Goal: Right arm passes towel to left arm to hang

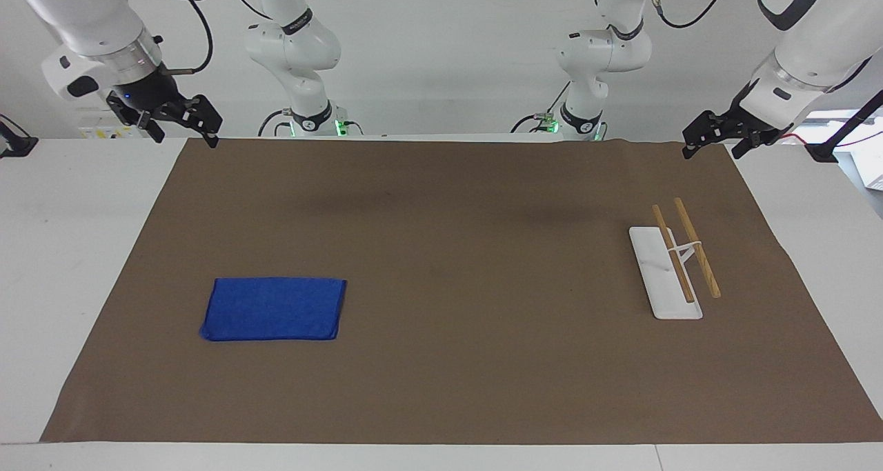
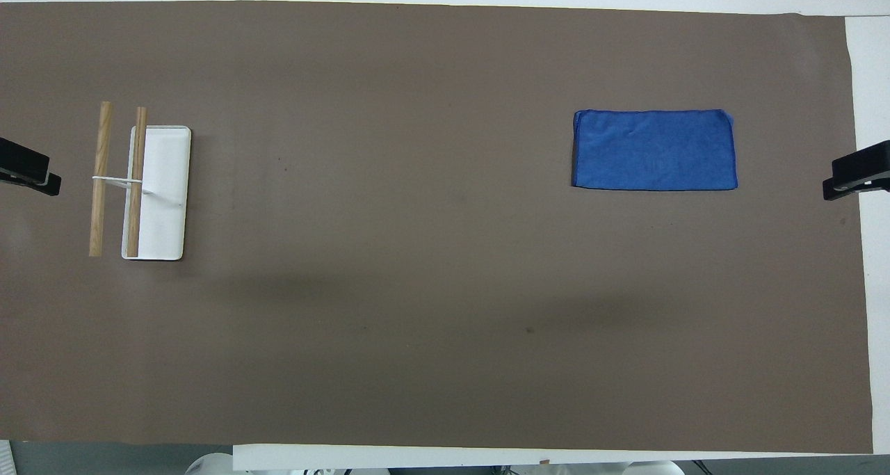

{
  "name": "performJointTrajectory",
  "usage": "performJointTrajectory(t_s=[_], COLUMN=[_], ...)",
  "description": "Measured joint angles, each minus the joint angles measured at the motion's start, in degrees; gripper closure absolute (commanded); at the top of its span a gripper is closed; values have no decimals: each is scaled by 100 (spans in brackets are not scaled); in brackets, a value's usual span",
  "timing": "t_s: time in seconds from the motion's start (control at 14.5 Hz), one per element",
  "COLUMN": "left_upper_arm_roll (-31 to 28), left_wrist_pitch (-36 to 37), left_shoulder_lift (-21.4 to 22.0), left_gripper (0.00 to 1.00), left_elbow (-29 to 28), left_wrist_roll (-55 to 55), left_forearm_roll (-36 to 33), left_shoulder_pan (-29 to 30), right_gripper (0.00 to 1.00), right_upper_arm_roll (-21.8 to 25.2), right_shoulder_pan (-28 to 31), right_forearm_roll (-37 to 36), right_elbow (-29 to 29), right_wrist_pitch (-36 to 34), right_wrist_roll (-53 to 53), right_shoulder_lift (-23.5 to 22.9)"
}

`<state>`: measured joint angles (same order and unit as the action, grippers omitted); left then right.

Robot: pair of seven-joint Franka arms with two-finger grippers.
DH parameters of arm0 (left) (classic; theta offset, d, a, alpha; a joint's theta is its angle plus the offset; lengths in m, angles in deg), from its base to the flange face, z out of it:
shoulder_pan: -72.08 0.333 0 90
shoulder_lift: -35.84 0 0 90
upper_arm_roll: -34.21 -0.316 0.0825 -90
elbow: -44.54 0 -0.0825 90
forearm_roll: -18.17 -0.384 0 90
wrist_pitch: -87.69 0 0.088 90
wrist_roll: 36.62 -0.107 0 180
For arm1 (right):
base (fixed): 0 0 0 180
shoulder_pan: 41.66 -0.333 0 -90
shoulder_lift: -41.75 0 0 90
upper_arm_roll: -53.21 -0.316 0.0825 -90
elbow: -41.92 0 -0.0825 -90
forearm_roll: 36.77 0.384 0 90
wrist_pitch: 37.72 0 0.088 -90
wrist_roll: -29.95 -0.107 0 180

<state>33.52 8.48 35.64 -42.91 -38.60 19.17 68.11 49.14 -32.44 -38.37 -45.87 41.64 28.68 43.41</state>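
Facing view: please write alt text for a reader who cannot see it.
A folded blue towel lies flat on a brown mat, with a white rack toward the left arm's end. The right gripper and left gripper hang above the mat's robot-side corners, holding nothing.

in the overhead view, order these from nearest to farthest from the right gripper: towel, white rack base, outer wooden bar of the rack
From the right gripper:
1. towel, flat at the right arm's end.
2. white rack base, at the left arm's end.
3. outer wooden bar, beside the base, nearest the left gripper.
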Motion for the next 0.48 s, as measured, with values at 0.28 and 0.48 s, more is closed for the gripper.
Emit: performJointTrajectory(t_s=[0.28, 0.48], left_upper_arm_roll=[0, 0], left_wrist_pitch=[0, 0], left_shoulder_lift=[0, 0], left_gripper=[0, 0], left_elbow=[0, 0], left_wrist_roll=[0, 0], left_forearm_roll=[0, 0], left_shoulder_pan=[0, 0], right_gripper=[0, 0], right_upper_arm_roll=[0, -3], right_shoulder_pan=[0, -65], right_forearm_roll=[0, 7], right_elbow=[-11, -149], right_wrist_pitch=[-4, 358], right_wrist_roll=[0, 1], right_shoulder_lift=[1, 14])
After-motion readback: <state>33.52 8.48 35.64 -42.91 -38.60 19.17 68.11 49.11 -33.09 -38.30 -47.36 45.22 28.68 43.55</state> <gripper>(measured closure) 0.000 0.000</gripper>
